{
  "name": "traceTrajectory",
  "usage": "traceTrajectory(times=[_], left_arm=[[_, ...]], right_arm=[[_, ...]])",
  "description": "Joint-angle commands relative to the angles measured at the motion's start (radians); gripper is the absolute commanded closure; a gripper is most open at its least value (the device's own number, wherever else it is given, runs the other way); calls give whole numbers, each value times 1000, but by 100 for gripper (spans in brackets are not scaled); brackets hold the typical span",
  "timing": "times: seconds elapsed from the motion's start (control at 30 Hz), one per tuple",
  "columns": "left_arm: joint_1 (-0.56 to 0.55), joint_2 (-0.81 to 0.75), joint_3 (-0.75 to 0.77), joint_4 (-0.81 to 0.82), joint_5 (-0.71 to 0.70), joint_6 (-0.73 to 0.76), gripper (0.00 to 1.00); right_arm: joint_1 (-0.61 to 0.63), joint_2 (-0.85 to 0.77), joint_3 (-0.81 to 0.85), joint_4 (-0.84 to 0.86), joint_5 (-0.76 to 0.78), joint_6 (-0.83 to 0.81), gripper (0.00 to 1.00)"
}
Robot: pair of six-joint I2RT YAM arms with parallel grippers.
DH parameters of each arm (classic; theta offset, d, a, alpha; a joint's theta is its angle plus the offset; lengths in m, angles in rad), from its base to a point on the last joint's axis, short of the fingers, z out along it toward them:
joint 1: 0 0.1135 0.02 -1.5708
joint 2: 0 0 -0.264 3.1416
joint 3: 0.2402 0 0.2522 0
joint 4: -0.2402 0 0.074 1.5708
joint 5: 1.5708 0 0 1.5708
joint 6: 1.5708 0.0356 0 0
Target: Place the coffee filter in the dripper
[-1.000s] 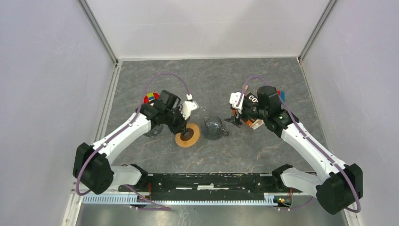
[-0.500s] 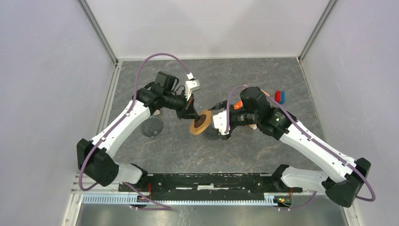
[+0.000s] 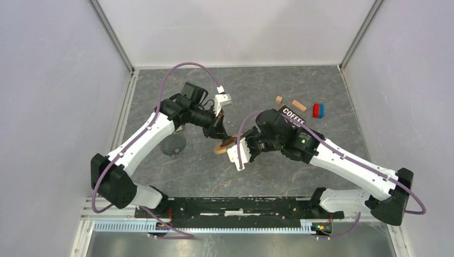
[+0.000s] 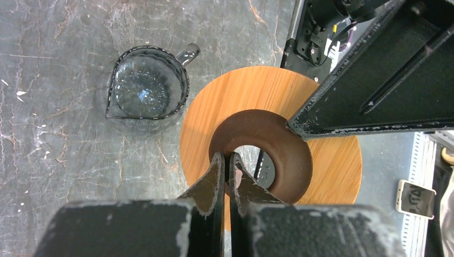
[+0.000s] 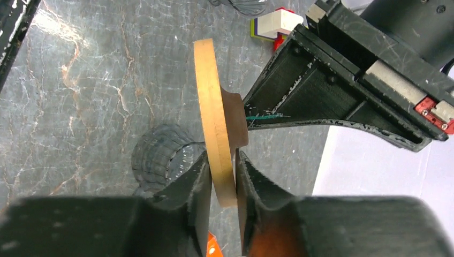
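Jaws of the left gripper [image 4: 225,167] are nearly closed, pinching the inner edge of the dark ring at the centre of the disc [image 4: 251,85]. Jaws of the right gripper [image 5: 220,167] are narrow and clamp the tan outer rim of the same disc, one finger on each face. I therefore log both arms as holding the disc.

In the right wrist view the disc stands on edge, and the left gripper's fingers meet it from the far face. In the top view it hangs tilted between the two grippers, off the surface [image 3: 251,85], near the middle.

The dripper [image 3: 173,144] sits on the surface to the left of the disc. It is just beside the left forearm and apart from both pairs of jaws. I cannot tell from above which end is up.

The cup [image 4: 144,88] stands on the surface near the disc, its handle pointing toward the disc. In the right wrist view it shows to the left of the disc's lower half, and in the top view the right arm covers it.

The box [image 3: 293,114] lies behind the right arm. A red-and-blue block [image 3: 318,110] lies just to its right.
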Motion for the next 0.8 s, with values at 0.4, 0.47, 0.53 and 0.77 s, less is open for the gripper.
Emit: traceTrajectory(times=[0.4,0.47,0.53,0.77], left_arm=[[171,-94,128,41,-104,121,19],[200,-137,98,89,-101,105,11],[201,-186,44,121,-63,107,6],[197,-235,-205,438,68,-109,3]], right_arm=[[-274,-28,-65,123,-279,350,100],[-349,-12,-88,143,-386,448,100],[-403,7,-129,176,-486,548,100],[-584,57,-341,670,-864,1151,100]])
